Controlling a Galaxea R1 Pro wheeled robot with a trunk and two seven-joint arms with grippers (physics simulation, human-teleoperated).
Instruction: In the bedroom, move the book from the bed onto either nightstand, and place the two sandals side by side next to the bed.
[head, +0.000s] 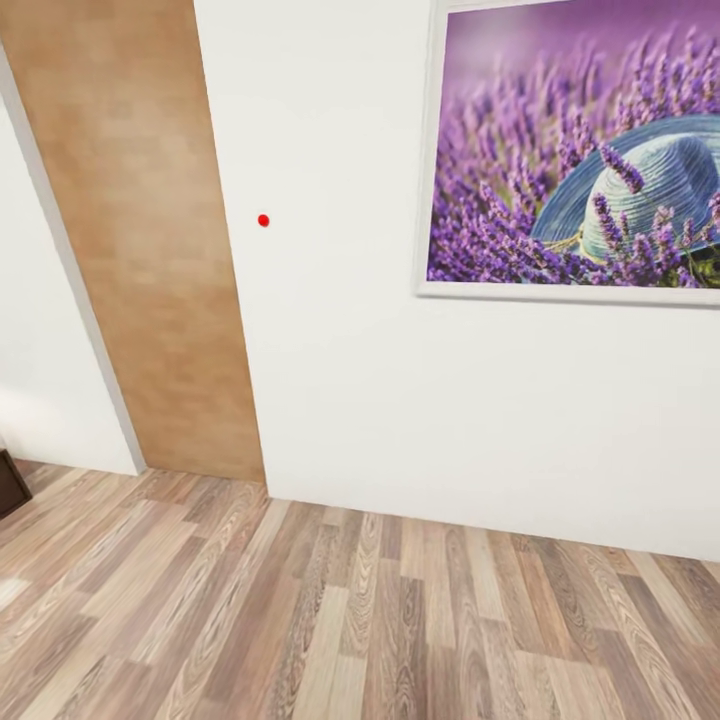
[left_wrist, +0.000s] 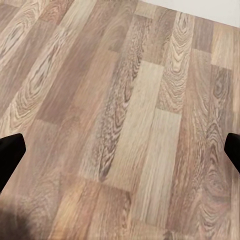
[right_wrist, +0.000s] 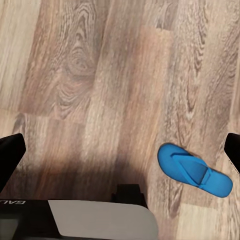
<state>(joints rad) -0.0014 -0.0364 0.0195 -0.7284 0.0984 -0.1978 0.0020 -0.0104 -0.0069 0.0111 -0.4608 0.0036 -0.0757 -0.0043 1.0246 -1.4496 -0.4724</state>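
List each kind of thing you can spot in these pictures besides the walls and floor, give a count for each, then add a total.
Blue sandal: 1
Framed lavender picture: 1
Wooden door: 1
Red dot on the wall: 1
Dark furniture corner: 1
Total: 5

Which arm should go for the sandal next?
Right, probably. The blue sandal lies on the wood floor under the right gripper, jaws open. The left gripper, also open, has bare floor below.
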